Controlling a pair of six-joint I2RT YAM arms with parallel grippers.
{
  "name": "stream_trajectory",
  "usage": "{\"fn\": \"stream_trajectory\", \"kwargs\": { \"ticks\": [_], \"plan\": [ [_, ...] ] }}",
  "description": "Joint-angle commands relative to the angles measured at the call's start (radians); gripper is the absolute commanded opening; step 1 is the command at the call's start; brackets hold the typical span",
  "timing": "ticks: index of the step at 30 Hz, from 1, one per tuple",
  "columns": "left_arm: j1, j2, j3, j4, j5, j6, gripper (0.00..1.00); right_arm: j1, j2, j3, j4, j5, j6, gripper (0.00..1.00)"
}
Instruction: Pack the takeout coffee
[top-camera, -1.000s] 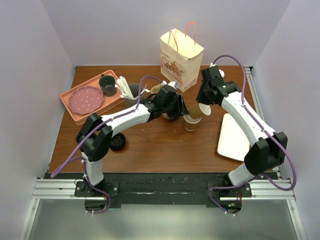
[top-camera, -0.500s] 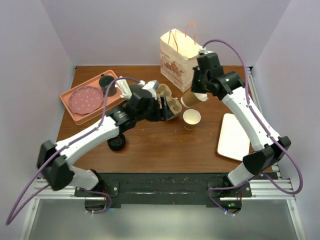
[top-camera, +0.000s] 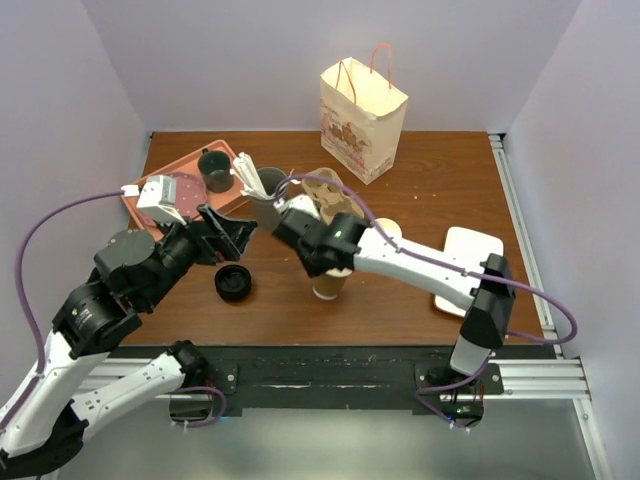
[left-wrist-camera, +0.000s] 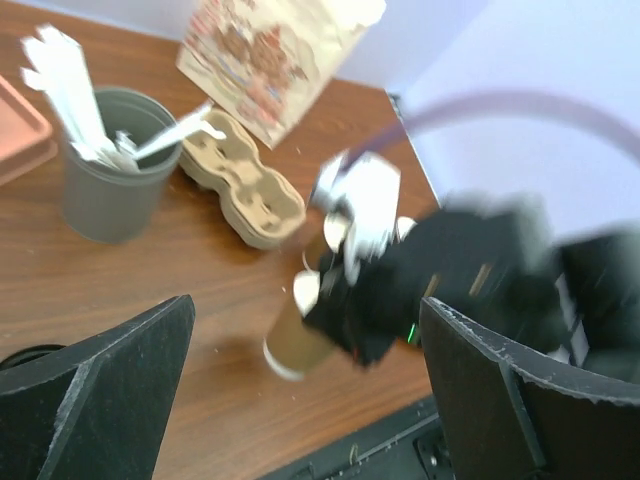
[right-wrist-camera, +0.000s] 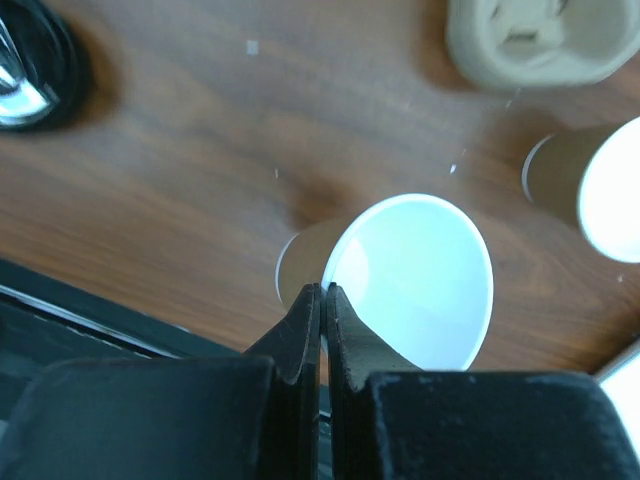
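Right gripper (right-wrist-camera: 322, 295): clenched, fingers pinched thin on the rim of the takeout coffee (right-wrist-camera: 410, 275), at the edge of its white mouth nearest the wrist. Holds the cup mouth-up, tan side showing below the rim. Is on the near side of the cup carrier (top-camera: 335, 195), apart from it, directly under the gripper in the top view. Cannot tell whether the base touches the wood.

Left gripper (top-camera: 230, 232): released, fingers (left-wrist-camera: 120, 385) spread wide with nothing between them. Hangs left of the cup carrier and stands apart from the takeout coffee, facing it across bare table.

Around the cup carrier:
- second cup (right-wrist-camera: 600, 185) just right of it, open mouth up
- grey tumbler (left-wrist-camera: 105, 165) of white utensils just left of it
- paper bag (top-camera: 362, 120) behind it, upright
- black lid (top-camera: 232, 283) to the near left, flat on the table (top-camera: 400, 310)
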Motion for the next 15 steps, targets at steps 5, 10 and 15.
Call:
{"fn": "stream_trajectory", "kwargs": {
  "ticks": [5, 10, 15],
  "plan": [
    [0.003, 0.002, 0.049, -0.099, -0.164, 0.021, 1.00, 0.173, 0.067, -0.080, -0.002, 0.250, 0.068, 0.00],
    [0.003, -0.013, 0.032, -0.112, -0.198, -0.008, 1.00, 0.217, 0.075, -0.169, 0.073, 0.257, 0.153, 0.00],
    [0.003, -0.007, 0.029, -0.110, -0.200, -0.007, 1.00, 0.245, 0.073, -0.210, 0.115, 0.280, 0.164, 0.03]
  ]
}}
